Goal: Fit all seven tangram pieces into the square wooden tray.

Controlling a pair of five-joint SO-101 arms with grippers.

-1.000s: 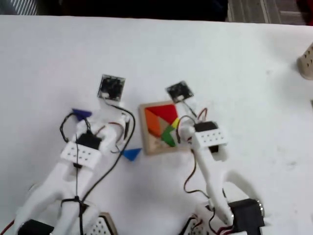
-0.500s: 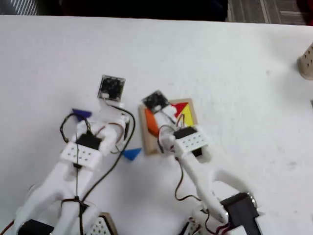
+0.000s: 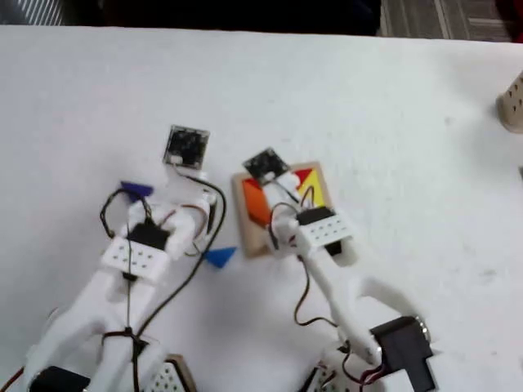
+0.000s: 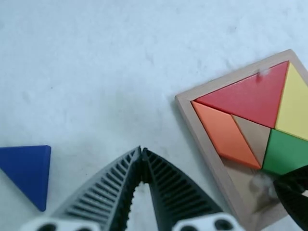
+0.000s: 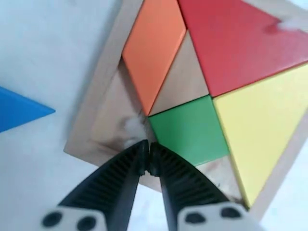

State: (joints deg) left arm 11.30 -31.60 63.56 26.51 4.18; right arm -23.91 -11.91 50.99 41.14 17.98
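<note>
left gripper [image 4: 142, 166]: fingers together, over bare tabletop | right gripper [image 5: 148, 161]: fingers together, above tray [image 5: 89, 120] edge beside green piece [image 5: 190, 127] | dark blue triangle [image 4: 29, 168]: on tabletop, outside tray

Left hand [image 4: 142, 153] and right hand [image 5: 147, 148] each point downward, closed tight, holding nothing

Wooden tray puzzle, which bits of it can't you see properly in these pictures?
- High view: the right arm covers the middle of the wooden tray and the pieces there.
- Left wrist view: the yellow piece is cut off by the picture's edge.
- Right wrist view: the right gripper hides part of the tray's rim, and the red piece runs off the edge.
</note>
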